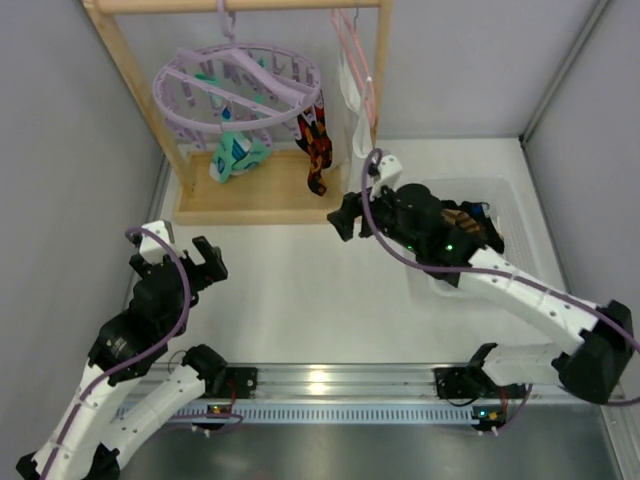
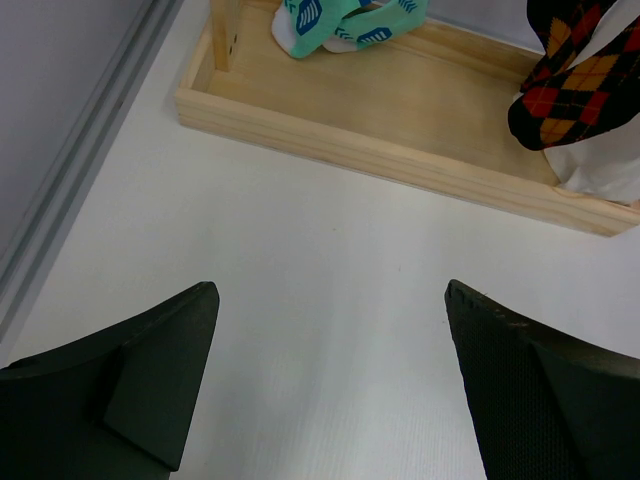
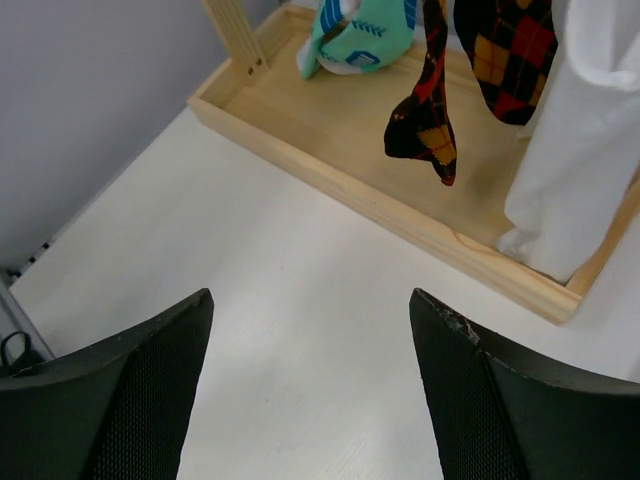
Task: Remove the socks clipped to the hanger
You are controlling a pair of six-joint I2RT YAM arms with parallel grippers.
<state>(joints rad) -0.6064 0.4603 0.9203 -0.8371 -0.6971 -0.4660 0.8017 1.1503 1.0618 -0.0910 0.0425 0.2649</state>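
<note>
Top external, lavender hanger (image 1: 237, 85), teal sock (image 1: 238, 157) and diamond sock (image 1: 315, 145) hanging, left tool (image 1: 210, 256) and right tool (image 1: 346, 217) gaping

Head count from my station: mostly ones and twos.
I count two white-and-black robot arms (image 1: 520, 290), each ending in one black two-finger gripper, the left gripper (image 1: 208, 258) and the right gripper (image 1: 343, 222); one pale wooden rack (image 1: 270, 195); one round lavender plastic clip hanger (image 1: 240, 85); one pink wire hanger (image 1: 348, 40); one white garment (image 1: 352, 110); one clear plastic bin (image 1: 505, 195). I make out two black socks with orange-and-red diamonds (image 3: 425, 110); the teal-and-white socks (image 2: 340, 20) overlap too much for me to count, as do the striped and dark socks (image 1: 470, 218) heaped in the bin.
</note>
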